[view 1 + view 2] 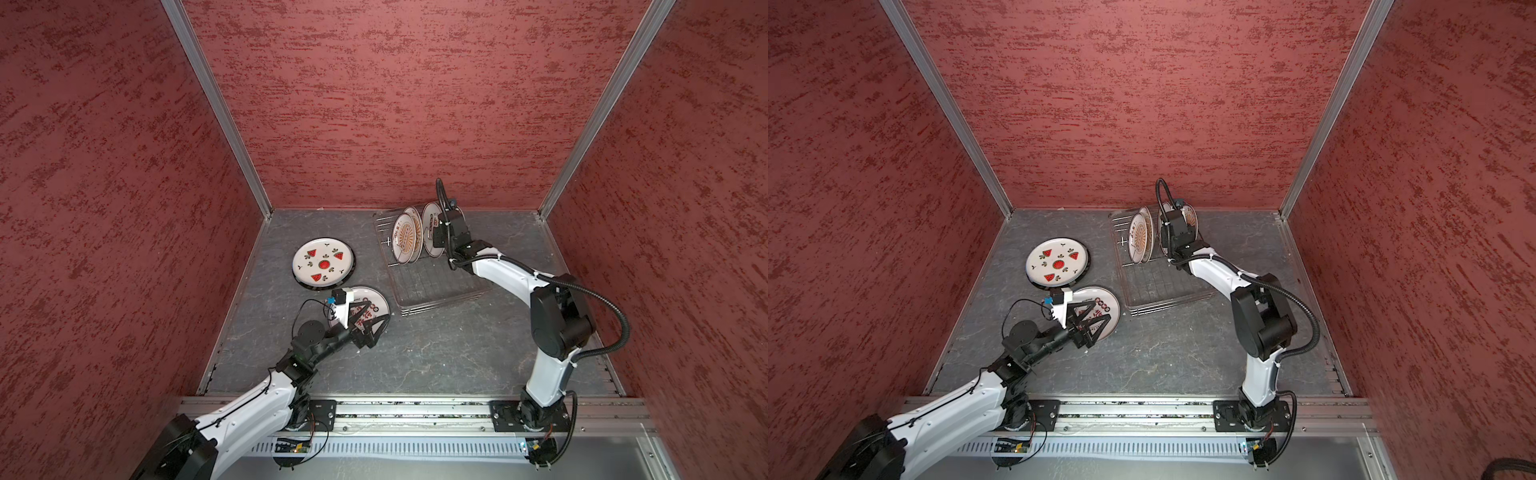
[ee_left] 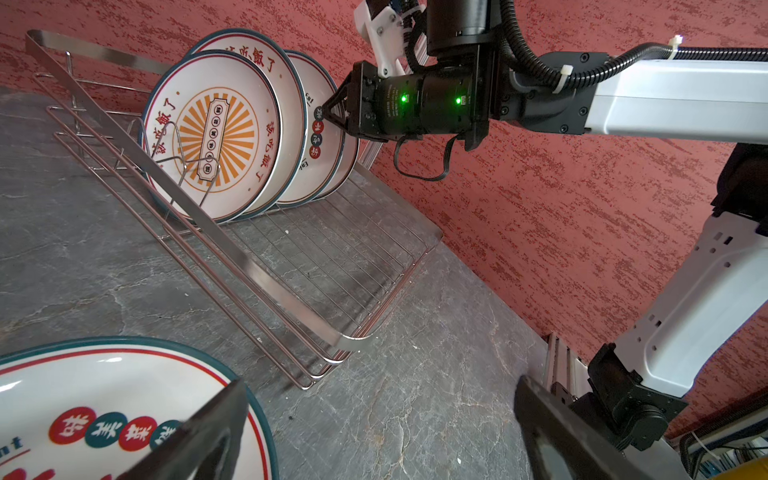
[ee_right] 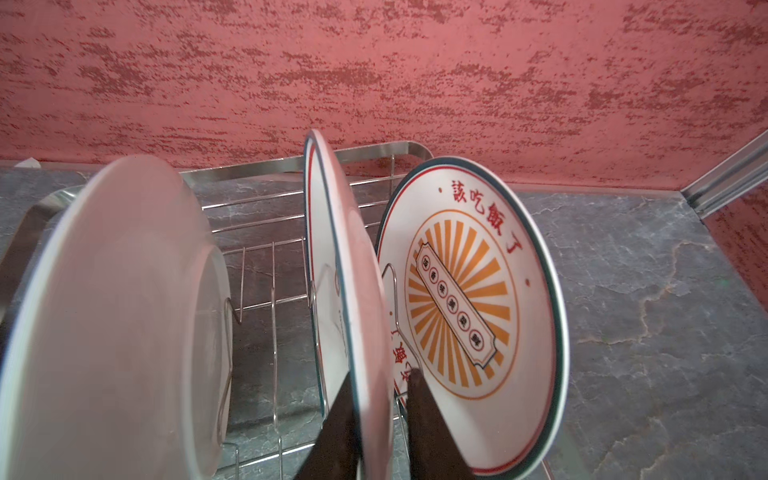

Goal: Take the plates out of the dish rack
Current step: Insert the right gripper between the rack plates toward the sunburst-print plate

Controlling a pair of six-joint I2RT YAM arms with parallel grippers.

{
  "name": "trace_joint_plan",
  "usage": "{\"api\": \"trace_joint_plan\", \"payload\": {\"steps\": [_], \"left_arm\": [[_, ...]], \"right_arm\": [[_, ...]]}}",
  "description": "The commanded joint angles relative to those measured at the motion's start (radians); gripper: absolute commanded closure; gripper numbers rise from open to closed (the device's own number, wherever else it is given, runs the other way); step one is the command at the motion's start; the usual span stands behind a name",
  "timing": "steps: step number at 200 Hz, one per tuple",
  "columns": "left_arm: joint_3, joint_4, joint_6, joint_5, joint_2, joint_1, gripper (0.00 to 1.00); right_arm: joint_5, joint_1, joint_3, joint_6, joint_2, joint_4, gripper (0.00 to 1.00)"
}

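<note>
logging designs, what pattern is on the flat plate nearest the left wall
The plate shows red watermelon slices on white; clearest in a top view.

blurred plate (image 3: 112, 316) cut off at the picture's edge; right claw (image 3: 380, 432) mostly out of frame

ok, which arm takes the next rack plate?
Right: the right gripper straddles the rim of a standing plate in the dish rack; the left gripper is open over an unloaded plate, clear of the rack.

Patterned plates (image 1: 409, 237) stand upright in the rack (image 1: 440, 300).
</note>
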Motion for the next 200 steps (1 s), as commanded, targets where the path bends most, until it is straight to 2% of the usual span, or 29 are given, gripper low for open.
{"api": "trace_joint_plan", "payload": {"steps": [1, 25, 46, 133, 200], "left_arm": [[0.026, 0.013, 0.024, -0.002, 0.005, -0.007, 0.01], [0.029, 0.010, 0.021, -0.002, 0.010, -0.008, 0.01], [0.030, 0.007, 0.017, 0.004, 0.009, -0.011, 0.01], [0.032, 0.003, 0.016, -0.007, 0.010, -0.014, 0.01], [0.027, -0.027, 0.008, -0.010, -0.036, -0.014, 0.01]], "right_arm": [[0.056, 0.008, 0.051, -0.025, 0.024, -0.027, 0.79], [0.066, 0.010, 0.071, -0.026, 0.046, -0.036, 0.80], [0.078, 0.011, 0.078, -0.026, 0.058, -0.039, 0.84], [0.101, 0.027, 0.094, -0.043, 0.056, -0.031, 0.92], [0.166, 0.054, 0.097, -0.062, 0.030, -0.009, 0.95]]}}
